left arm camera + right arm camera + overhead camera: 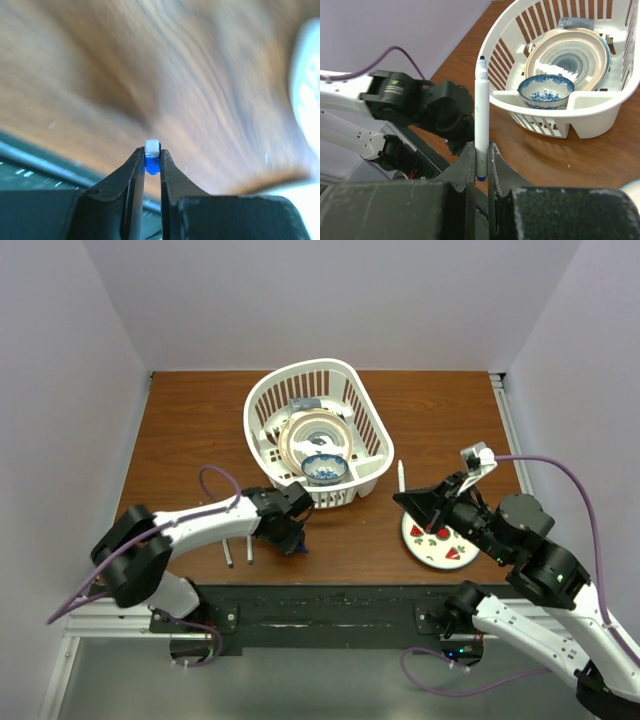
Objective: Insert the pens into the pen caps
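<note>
**A:** What sits furthest left?

**B:** A loose pen (228,553) and a second loose pen (249,551). They lie side by side at the near edge of the table (200,420), just left of the left claw (292,537).

**A:** And that claw: apart or together?

**B:** Nearly together, clamped on a blue cap (152,164). In its own camera the two fingers (131,175) press the cap's sides. The cap's pale end pokes out past the fingertips, low over the wood.

**A:** What is in the middle?

**B:** A white basket (340,497) on the far side of that claw. It holds a blue-patterned bowl (325,470) at its near end, with a dish (310,430) leaning behind it.

**A:** And the right claw (405,498)?

**B:** Pinched tight on the third pen (481,110), gripping it near one end. The white barrel stands straight out beyond the fingertips, its dark tip pointing away from the claw. From above, that pen hangs to the right of the basket, close to it. I cannot tell whether they touch.

**A:** Anything further right?

**B:** A strawberry plate (432,558) on the table, partly under the right arm.
</note>
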Tool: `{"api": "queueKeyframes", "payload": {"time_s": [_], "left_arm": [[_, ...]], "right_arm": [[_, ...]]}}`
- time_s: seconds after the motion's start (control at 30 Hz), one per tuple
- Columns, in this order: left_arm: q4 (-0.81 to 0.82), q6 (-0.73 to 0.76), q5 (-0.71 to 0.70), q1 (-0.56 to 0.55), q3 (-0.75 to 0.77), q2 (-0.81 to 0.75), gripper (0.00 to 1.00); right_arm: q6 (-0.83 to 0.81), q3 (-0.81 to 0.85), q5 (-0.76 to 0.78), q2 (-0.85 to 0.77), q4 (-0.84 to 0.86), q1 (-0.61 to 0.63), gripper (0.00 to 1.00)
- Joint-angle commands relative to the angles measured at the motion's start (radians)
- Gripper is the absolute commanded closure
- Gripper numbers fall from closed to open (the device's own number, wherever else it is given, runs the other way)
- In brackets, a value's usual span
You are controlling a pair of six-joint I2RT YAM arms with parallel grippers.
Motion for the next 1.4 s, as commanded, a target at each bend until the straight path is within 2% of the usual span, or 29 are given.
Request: {"api": "queueKeyframes", "payload": {"time_s": [0.0,0.13,0.17,0.23,0.3,0.33,0.37,0.4,0.43,0.47,0.5,0.57,0.67,0.8,0.97,1.37], "left_arm": [[-0.130,0.042,-0.181,-0.061,-0.001,-0.189,1.00],[-0.083,0.216,-0.341,-0.062,-0.011,-0.352,1.00],[-0.051,0.311,-0.387,-0.062,-0.015,-0.380,1.00],[0.093,0.413,-0.416,-0.062,-0.035,-0.459,1.00],[0.332,0.630,-0.424,-0.060,-0.075,-0.515,1.00],[0.426,0.712,-0.415,-0.060,-0.095,-0.574,1.00],[0.522,0.854,-0.374,-0.060,-0.115,-0.602,1.00],[0.704,0.916,-0.352,-0.060,-0.151,-0.631,1.00],[0.800,0.973,-0.332,-0.058,-0.164,-0.679,1.00],[0.865,1.067,-0.306,-0.057,-0.172,-0.699,1.00],[0.938,1.102,-0.303,-0.057,-0.161,-0.711,1.00],[0.965,1.174,-0.294,-0.055,-0.136,-0.730,1.00],[1.070,1.235,-0.222,-0.054,-0.113,-0.728,1.00],[1.192,1.237,-0.150,-0.054,-0.144,-0.725,1.00],[1.252,1.235,-0.099,-0.054,-0.149,-0.710,1.00],[1.284,1.171,-0.005,-0.054,-0.179,-0.681,1.00]], "right_arm": [[0.023,-0.004,-0.087,0.036,0.050,0.005,1.00],[0.003,0.002,-0.291,0.116,0.113,0.004,1.00],[-0.003,0.006,-0.326,0.142,0.122,0.004,1.00],[-0.006,0.011,-0.427,0.211,0.148,0.004,1.00],[0.006,-0.004,-0.469,0.257,0.203,0.004,1.00],[0.012,-0.013,-0.491,0.267,0.225,0.004,1.00],[0.018,-0.021,-0.500,0.274,0.269,0.005,1.00],[0.029,-0.036,-0.506,0.284,0.289,0.004,1.00],[0.034,-0.043,-0.508,0.289,0.304,0.002,1.00],[0.035,-0.049,-0.506,0.289,0.337,0.004,1.00],[0.038,-0.067,-0.506,0.289,0.355,0.004,1.00],[0.038,-0.093,-0.511,0.286,0.419,0.005,1.00],[0.057,-0.147,-0.521,0.291,0.516,0.004,1.00],[0.100,-0.188,-0.544,0.295,0.642,0.004,1.00],[0.091,-0.181,-0.523,0.317,0.636,0.005,1.00],[0.074,-0.162,-0.500,0.291,0.605,0.005,1.00]]}}
